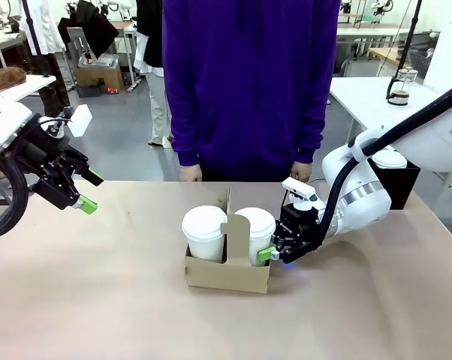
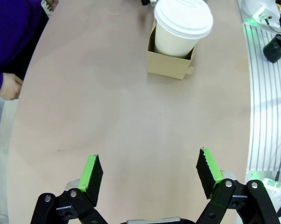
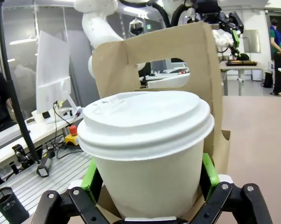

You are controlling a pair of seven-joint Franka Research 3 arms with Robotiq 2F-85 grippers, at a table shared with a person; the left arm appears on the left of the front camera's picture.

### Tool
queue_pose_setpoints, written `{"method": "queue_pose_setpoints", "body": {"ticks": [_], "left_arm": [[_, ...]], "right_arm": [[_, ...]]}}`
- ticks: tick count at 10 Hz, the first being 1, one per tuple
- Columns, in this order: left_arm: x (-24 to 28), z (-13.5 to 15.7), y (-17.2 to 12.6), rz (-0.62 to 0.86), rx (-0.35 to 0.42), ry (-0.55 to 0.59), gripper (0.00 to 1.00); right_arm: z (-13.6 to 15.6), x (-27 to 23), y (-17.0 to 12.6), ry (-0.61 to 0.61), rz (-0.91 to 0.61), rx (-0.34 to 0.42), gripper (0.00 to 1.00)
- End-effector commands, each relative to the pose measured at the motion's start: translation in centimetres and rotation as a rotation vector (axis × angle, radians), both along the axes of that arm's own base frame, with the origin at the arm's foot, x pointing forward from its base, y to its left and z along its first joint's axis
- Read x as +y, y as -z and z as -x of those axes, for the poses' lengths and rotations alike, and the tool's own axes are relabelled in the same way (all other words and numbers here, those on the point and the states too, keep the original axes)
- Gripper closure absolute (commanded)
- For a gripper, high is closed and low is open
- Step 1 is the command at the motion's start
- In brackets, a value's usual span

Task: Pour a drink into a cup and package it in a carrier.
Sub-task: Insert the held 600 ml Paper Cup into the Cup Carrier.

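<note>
**Carrier on the table with two lidded cups in it, right gripper at the near one**

The carrier (image 1: 227, 274) sits on the brown table (image 1: 98, 300), a little right of centre, its handle panel (image 1: 235, 236) standing upright between the two slots. There are two white cups with lids in it: one in the left slot (image 1: 204, 232) and the cup (image 1: 256, 234) in the right slot. The right gripper (image 1: 275, 253) comes in low from the right, and its green pads (image 3: 208, 170) bracket that right-hand cup just above the carrier's wall. In the right wrist view the pads sit tight against both sides of the cup's wall, with the lid (image 3: 145, 122) bulging above them and the handle panel rising behind.

Over on the left, the left gripper (image 1: 86, 192) hangs well above the table and far from the carrier, fingers spread wide with nothing between them. The left wrist view looks down on bare tabletop, with the carrier and one lidded cup far ahead.

A person in a purple top (image 1: 248, 82) stands at the far edge, one hand (image 2: 9, 87) resting by the table's rim.
</note>
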State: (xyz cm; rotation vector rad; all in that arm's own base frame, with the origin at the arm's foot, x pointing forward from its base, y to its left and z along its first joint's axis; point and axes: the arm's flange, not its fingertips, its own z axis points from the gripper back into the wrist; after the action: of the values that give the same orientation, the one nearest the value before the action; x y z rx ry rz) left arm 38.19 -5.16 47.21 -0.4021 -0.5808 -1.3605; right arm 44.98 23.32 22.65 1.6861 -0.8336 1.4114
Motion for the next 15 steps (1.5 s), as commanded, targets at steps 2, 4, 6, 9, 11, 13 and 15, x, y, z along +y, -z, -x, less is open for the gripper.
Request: {"method": "queue_pose_setpoints", "body": {"ticks": [2, 4, 6, 9, 11, 13, 15], "left_arm": [[0.1, 0.1, -0.2, 0.008, -0.003, 0.013, 0.00], [0.1, 0.1, -0.2, 0.008, -0.003, 0.013, 0.00], [0.1, 0.1, -0.2, 0.008, -0.003, 0.013, 0.00], [0.1, 0.1, -0.2, 0.008, -0.003, 0.013, 0.00], [0.1, 0.1, -0.2, 0.008, -0.003, 0.013, 0.00], [0.1, 0.1, -0.2, 0.008, -0.003, 0.013, 0.00], [0.1, 0.1, -0.2, 0.008, -0.003, 0.013, 0.00]], "right_arm": [[0.1, -1.5, -2.4, 0.019, 0.070, -0.068, 0.00], [0.2, -2.5, -4.2, 0.052, 0.132, -0.105, 0.00], [-0.1, -3.9, -5.9, 0.101, 0.223, -0.133, 0.00], [-0.2, -7.8, -8.9, 0.229, 0.390, -0.143, 0.00], [0.4, -13.0, -12.8, 0.414, 0.506, -0.064, 0.00], [1.4, -18.3, -15.6, 0.601, 0.607, 0.036, 0.00], [3.5, -23.7, -17.1, 0.866, 0.749, 0.119, 0.00]]}}
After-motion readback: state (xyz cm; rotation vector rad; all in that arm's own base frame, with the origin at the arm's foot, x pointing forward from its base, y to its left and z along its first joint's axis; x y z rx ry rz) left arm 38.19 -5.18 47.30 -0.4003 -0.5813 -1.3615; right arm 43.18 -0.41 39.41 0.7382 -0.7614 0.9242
